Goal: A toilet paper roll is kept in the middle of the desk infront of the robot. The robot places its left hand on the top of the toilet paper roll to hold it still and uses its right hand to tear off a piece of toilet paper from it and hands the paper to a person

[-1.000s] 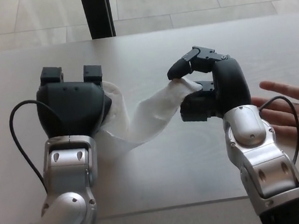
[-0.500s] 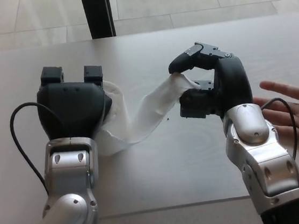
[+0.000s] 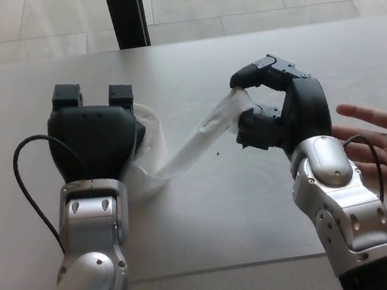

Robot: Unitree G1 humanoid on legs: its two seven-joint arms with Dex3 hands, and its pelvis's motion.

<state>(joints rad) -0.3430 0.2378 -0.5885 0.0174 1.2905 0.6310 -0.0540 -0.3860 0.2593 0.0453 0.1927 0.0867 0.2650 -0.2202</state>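
Left hand (image 3: 93,137) lies flat atop the white toilet paper roll (image 3: 149,148) mid grey desk (image 3: 208,213), covering it; right hand (image 3: 273,111) pinches the stretched white paper strip (image 3: 203,138), fingers clamped. A person's open palm (image 3: 382,139) waits at right.

We see a bright picture with soft daylight. The pale worktop (image 3: 208,213) has a light shine near its far edge. Shadows under the arms are faint. Everything looks a little soft and grainy, not sharp.
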